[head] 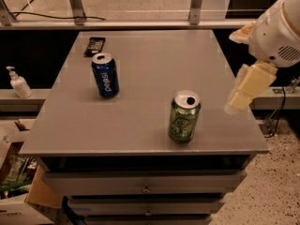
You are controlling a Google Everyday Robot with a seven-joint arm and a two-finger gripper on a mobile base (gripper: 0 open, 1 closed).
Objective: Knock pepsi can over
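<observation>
The blue pepsi can (105, 75) stands upright on the left part of the grey table (150, 55), with white lettering and a silver top. A green can (184, 116) with a silver top stands upright near the front right of the table. My gripper (240, 99) hangs from the white arm (277, 32) at the table's right edge. It points down and to the left, is a little right of the green can, and is far from the pepsi can. It holds nothing.
A small dark flat object (95, 45) lies at the back left of the table, behind the pepsi can. A white pump bottle (18, 82) stands on a ledge to the left. Cardboard boxes (18, 191) sit on the floor at lower left. Drawers (145, 186) are under the tabletop.
</observation>
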